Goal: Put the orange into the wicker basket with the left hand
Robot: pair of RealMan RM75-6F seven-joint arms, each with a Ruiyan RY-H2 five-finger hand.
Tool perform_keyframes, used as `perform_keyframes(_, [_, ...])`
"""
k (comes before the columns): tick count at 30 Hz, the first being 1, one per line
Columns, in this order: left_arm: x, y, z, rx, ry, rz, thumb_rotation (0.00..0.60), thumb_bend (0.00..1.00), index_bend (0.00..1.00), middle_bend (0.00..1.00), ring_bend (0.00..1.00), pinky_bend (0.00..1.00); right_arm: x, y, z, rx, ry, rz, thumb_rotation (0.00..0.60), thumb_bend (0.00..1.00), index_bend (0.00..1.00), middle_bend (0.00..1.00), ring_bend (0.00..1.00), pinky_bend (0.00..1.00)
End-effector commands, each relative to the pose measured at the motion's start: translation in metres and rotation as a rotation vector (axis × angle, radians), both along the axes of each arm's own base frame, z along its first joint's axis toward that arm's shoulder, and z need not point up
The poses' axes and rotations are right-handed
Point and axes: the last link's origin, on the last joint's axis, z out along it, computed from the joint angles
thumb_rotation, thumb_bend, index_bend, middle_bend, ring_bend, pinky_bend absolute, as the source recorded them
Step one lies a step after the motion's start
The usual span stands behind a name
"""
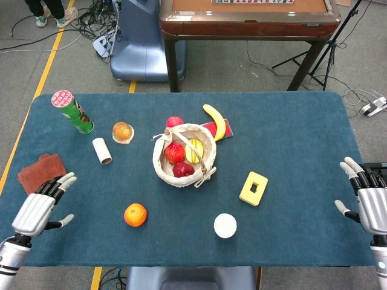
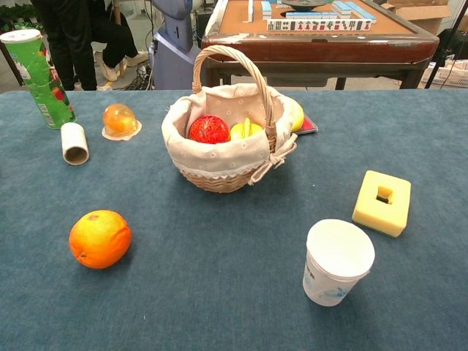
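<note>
The orange (image 1: 135,214) (image 2: 100,238) lies on the blue table cloth, near the front left. The wicker basket (image 1: 164,170) (image 2: 219,157), lined with pale cloth and holding red and yellow fruit, stands at the table's middle, behind and to the right of the orange. My left hand (image 1: 40,208) is open over the front left of the table, a good way left of the orange, fingers spread. My right hand (image 1: 370,202) hangs open at the table's right edge. Neither hand shows in the chest view.
A green can (image 1: 72,111), a paper roll (image 1: 101,151), a jelly cup (image 1: 123,132) and a brown cloth (image 1: 39,171) lie at the left. A banana (image 1: 215,120) sits behind the basket. A yellow block (image 1: 253,188) and a white cup (image 1: 225,225) are at the front right.
</note>
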Motion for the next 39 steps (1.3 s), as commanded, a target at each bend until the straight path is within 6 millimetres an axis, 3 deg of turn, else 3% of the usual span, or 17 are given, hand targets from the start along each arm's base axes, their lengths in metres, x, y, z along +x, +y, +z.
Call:
perform_keyframes(1, [0.013,0.008,-0.015,-0.121,-0.013,-0.082,0.600,0.22,0.11,0.08,0.10,0.15,0.000,0.000,0.000,0.000,-0.002,-0.001,0.600,0.13,0.15,0.14,0.12,0.27])
perform_keyframes(16, [0.052,0.038,-0.079,-0.376,0.080,-0.243,0.600,0.22,0.11,0.08,0.10,0.15,-0.003,0.003,0.001,0.001,-0.002,-0.020,0.600,0.13,0.15,0.14,0.12,0.27])
perform_keyframes(22, [0.061,0.048,-0.101,-0.412,0.118,-0.271,0.600,0.22,0.17,0.08,0.12,0.15,-0.004,0.003,0.000,0.003,-0.005,-0.020,0.600,0.13,0.15,0.14,0.12,0.27])
perform_keyframes(28, [0.062,0.060,-0.115,-0.435,0.118,-0.241,0.600,0.22,0.29,0.13,0.25,0.40,-0.007,0.006,0.003,-0.005,-0.007,-0.034,0.600,0.13,0.15,0.14,0.12,0.27])
perform_keyframes(31, [0.061,0.061,-0.119,-0.443,0.112,-0.221,0.600,0.22,0.36,0.23,0.33,0.53,-0.008,0.006,0.004,-0.009,-0.007,-0.038,0.600,0.13,0.15,0.14,0.12,0.27])
perform_keyframes(33, [0.062,0.062,-0.119,-0.425,0.079,-0.208,0.600,0.22,0.45,0.35,0.41,0.63,-0.009,0.007,0.004,-0.011,-0.009,-0.040,0.600,0.13,0.15,0.14,0.12,0.27])
perform_keyframes(36, [0.063,0.064,-0.114,-0.397,0.033,-0.189,0.600,0.22,0.51,0.49,0.51,0.70,-0.010,0.007,0.005,-0.015,-0.011,-0.041,0.600,0.13,0.15,0.14,0.12,0.27])
perform_keyframes(39, [0.065,0.067,-0.105,-0.371,-0.009,-0.173,0.600,0.22,0.53,0.52,0.53,0.71,-0.010,0.007,0.005,-0.014,-0.013,-0.041,0.600,0.13,0.15,0.14,0.12,0.27])
